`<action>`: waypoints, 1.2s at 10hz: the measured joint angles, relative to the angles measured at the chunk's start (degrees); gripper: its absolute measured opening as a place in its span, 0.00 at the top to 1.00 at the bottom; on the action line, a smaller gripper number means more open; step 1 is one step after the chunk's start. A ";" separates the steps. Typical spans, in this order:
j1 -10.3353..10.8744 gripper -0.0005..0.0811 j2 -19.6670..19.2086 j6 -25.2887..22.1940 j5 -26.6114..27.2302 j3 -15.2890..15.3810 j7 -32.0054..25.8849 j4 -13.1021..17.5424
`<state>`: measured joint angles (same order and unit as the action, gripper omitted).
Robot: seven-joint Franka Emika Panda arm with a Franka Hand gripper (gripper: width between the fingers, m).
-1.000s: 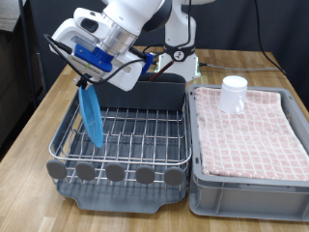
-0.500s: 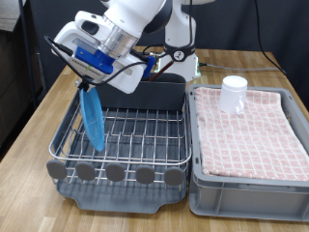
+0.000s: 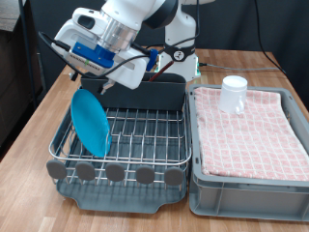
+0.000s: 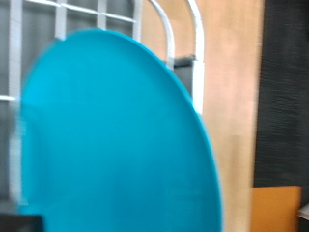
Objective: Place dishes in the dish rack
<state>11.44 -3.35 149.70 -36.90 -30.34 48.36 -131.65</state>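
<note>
Standing on edge at the frame's left, the light-blue plate (image 3: pixel 92 123) leans in the dish rack (image 3: pixel 145 130); the gripper (image 3: pixel 88 85) sits just above, a little over half open and still opening.

A robot lab: a wooden bench (image 3: pixel 34 130) against black curtains (image 3: pixel 232 24), with loose cables (image 3: pixel 266 43) at upper right.

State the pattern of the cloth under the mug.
Pink and white checks on the cloth, clearest in the exterior view.
</note>
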 joint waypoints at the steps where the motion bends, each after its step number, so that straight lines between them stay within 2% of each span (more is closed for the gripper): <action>1: 0.09 0.24 1.41 -0.66 7.77 0.51 -5.68 0.00; 2: 0.29 0.07 3.22 -2.32 13.28 0.91 -9.88 0.13; 3: 0.59 0.07 5.22 -4.90 16.39 1.23 -12.33 0.45; 4: 1.01 0.02 7.10 -7.95 18.67 1.50 -14.15 1.02; 7: 2.35 0.01 11.00 -16.95 23.30 2.83 -17.46 3.55; 9: 3.90 0.01 12.83 -21.33 26.02 4.16 -18.91 4.73; 12: 6.41 0.01 15.09 -22.63 26.88 7.57 -18.68 4.74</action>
<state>17.86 11.74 127.07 -10.02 -22.77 29.68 -126.91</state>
